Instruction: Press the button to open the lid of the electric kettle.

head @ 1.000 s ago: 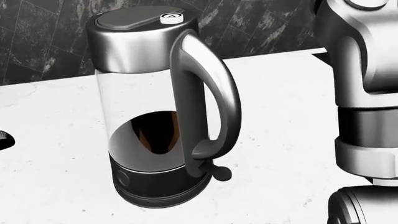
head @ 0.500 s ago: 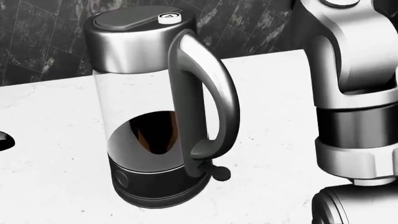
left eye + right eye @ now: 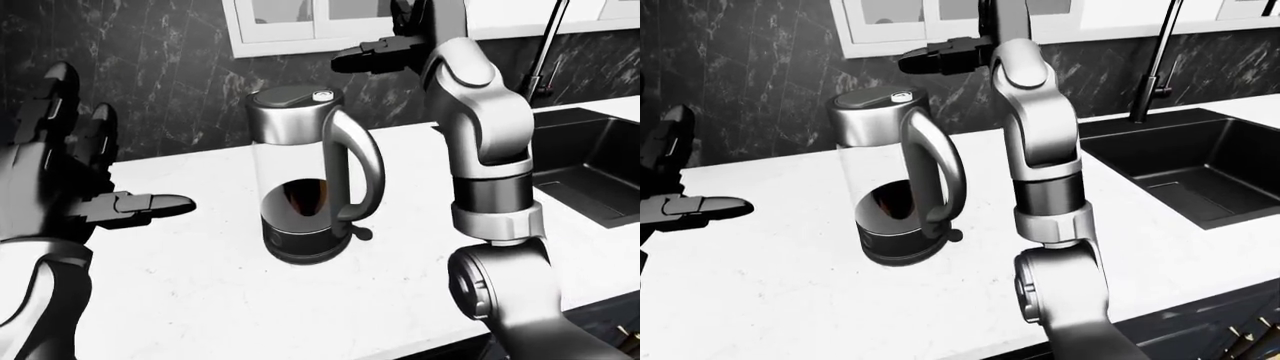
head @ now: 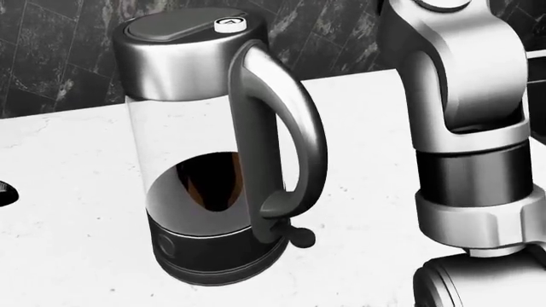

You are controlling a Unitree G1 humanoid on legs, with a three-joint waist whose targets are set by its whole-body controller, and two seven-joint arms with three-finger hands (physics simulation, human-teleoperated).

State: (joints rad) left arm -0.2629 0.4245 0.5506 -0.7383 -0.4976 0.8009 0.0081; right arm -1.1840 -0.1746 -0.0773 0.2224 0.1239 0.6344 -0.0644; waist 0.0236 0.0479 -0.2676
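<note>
2 robot hands are raised near a tall electric kettle with a clear glass body, brushed-steel collar and curved steel handle (image 3: 300, 180), standing upright on the white speckled stone counter (image 3: 200, 292). Its dark lid (image 4: 175, 25) is shut. The small white round button (image 4: 231, 24) sits on top, where the handle meets the collar. The right hand (image 3: 375, 56) hovers above and just right of the lid, dark fingers stretched flat, holding nothing. The left hand (image 3: 70, 172) waits well left, fingers spread, empty. The kettle looks rigid but top-heavy, its glass fragile; a press should go straight down on the button. A black sink (image 3: 1180, 172) lies right.
</note>
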